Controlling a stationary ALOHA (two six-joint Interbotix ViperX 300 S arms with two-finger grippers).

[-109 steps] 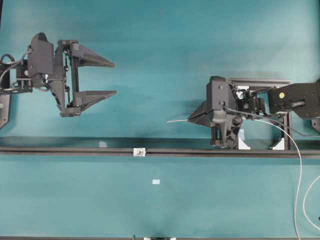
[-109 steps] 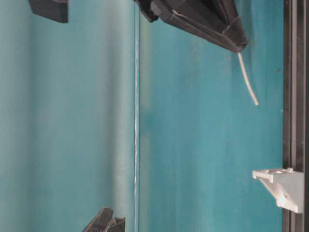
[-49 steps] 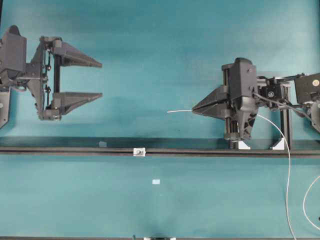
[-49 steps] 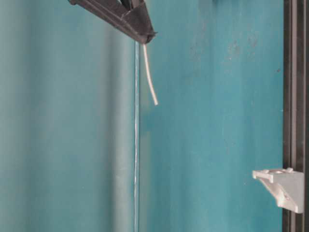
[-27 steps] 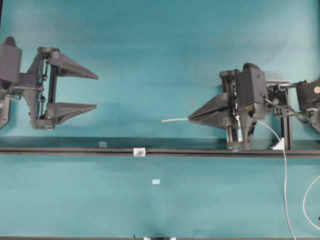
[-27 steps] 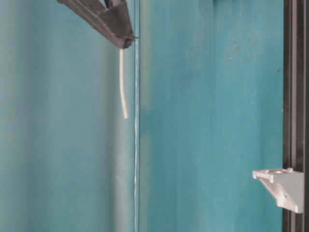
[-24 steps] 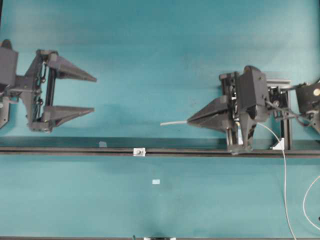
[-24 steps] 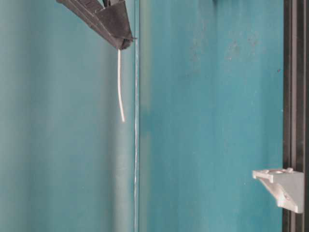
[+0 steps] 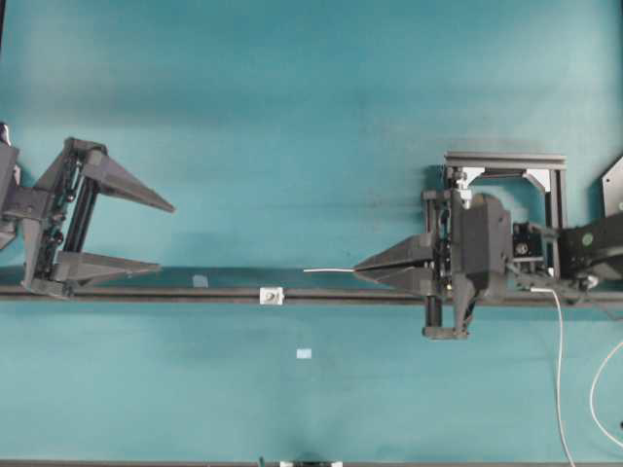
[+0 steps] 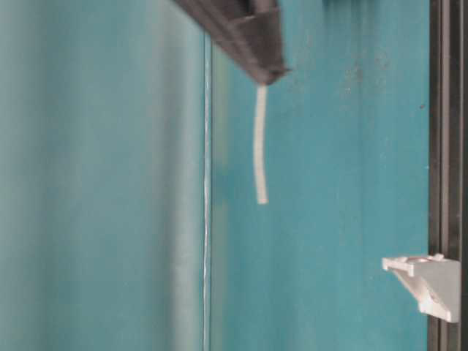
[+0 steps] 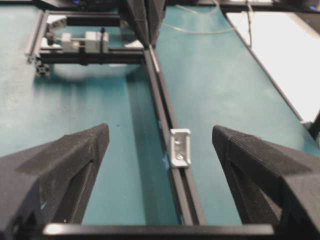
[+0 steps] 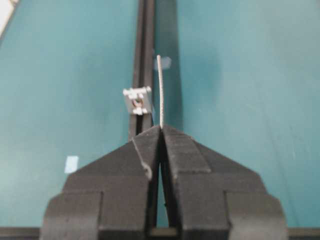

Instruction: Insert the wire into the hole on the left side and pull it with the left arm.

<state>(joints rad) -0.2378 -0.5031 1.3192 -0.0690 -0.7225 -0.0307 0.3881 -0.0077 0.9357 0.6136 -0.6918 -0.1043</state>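
Two grippers face along the black rail (image 9: 195, 293): the right gripper (image 9: 358, 269) pinches the wire (image 9: 329, 270) short of the hole (image 9: 272, 295), the left gripper (image 9: 164, 236) spread wide.

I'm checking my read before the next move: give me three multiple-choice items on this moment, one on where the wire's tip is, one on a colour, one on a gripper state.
1. The wire tip lies:
A. through the hole
B. short of the hole
C. in the left gripper

2. The table is:
A. teal
B. white
C. brown

3. The right gripper is:
A. wide open
B. shut on the wire
C. shut on nothing

Answers: 1 B, the overhead view shows a gap before the block. 2 A, teal in all views. 3 B, the wire emerges between closed fingertips, while the left gripper stands open.
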